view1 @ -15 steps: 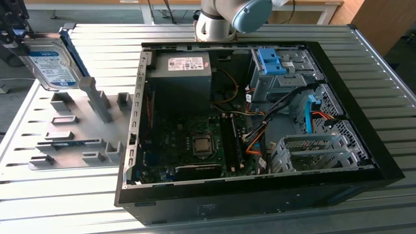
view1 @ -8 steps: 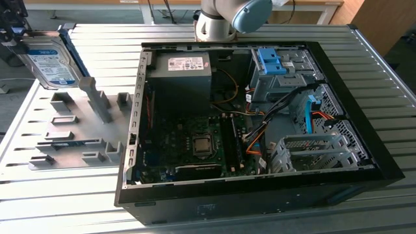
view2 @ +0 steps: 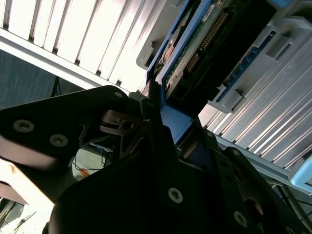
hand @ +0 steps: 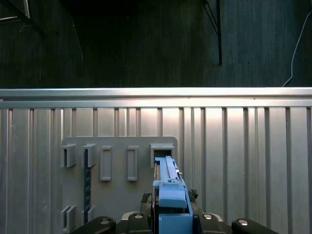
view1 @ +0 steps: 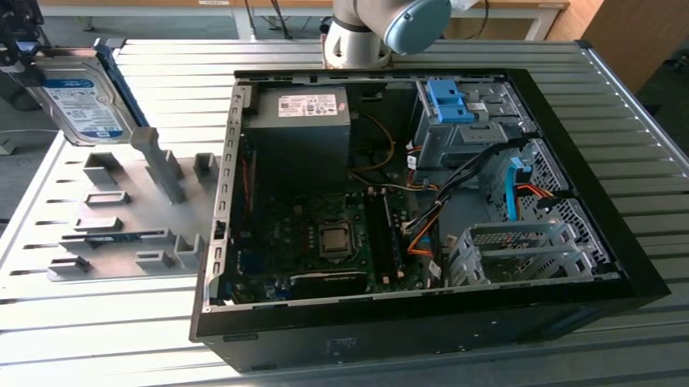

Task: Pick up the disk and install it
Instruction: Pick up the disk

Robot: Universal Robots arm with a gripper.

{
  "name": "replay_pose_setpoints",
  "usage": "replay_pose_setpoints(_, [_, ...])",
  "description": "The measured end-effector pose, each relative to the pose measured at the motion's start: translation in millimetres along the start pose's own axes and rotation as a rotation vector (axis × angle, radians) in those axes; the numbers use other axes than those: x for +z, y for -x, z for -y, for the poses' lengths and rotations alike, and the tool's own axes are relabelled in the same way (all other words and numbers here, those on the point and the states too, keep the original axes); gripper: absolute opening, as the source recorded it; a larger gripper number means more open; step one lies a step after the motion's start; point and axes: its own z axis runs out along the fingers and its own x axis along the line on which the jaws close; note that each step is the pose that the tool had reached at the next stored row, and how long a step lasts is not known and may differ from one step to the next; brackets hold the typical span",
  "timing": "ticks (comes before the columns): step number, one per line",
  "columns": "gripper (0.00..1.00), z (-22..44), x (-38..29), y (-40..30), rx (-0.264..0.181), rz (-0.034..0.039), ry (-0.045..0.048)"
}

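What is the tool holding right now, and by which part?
The flat silver hard drive in its bright blue plastic carrier frame. In the first wrist view the tool is shut on one end of the blue frame.

The gripper [view1: 22, 52], at the exterior view's upper left, clamps the disk [view1: 81, 101]; the arm joint [view1: 372, 28] sits top centre.

Bright daylight, strong glare, deep shadows

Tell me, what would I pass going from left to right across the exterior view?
disk → computer case's left wall → grey power-supply box → blue bracket → blue cable
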Motion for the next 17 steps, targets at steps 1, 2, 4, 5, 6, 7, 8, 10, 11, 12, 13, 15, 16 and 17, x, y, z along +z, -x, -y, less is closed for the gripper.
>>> replay_pose_setpoints(1, [0.37, 0.0, -0.7, 0.0, 0.000, 0.0000, -0.0001])
replay_pose_setpoints(2, [0.37, 0.0, -1.3, 0.0, 0.000, 0.0000, -0.0002])
replay_pose_setpoints(4, [0.37, 0.0, -3.3, 0.0, 0.000, 0.0000, 0.0000])
replay_pose_setpoints(5, [0.37, -0.1, -4.2, 0.0, 0.000, 0.0000, -0.0001])
replay_pose_setpoints(6, [0.37, -0.1, -5.2, 0.1, 0.000, 0.0000, -0.0001])
replay_pose_setpoints(7, [0.37, -0.1, -6.1, 0.1, 0.000, 0.0000, -0.0001])
replay_pose_setpoints(8, [0.37, -0.1, -6.9, 0.1, 0.000, 0.0000, -0.0002])
replay_pose_setpoints(10, [0.37, -0.1, -8.6, 0.1, 0.000, 0.0000, -0.0001])
replay_pose_setpoints(11, [0.37, -0.1, -9.3, 0.1, 0.000, 0.0000, -0.0002])
replay_pose_setpoints(12, [0.37, -0.1, -10.1, 0.1, 0.000, 0.0000, -0.0002])
replay_pose_setpoints(13, [0.37, -0.1, -10.8, 0.1, 0.000, 0.0001, -0.0002])
replay_pose_setpoints(15, [0.37, -0.1, -12.5, 0.1, 0.000, 0.0000, -0.0002])
replay_pose_setpoints(16, [0.37, -0.1, -13.4, 0.2, 0.000, 0.0001, -0.0002])
replay_pose_setpoints(17, [0.37, -0.2, -14.2, 0.2, 0.000, 0.0001, -0.0002])
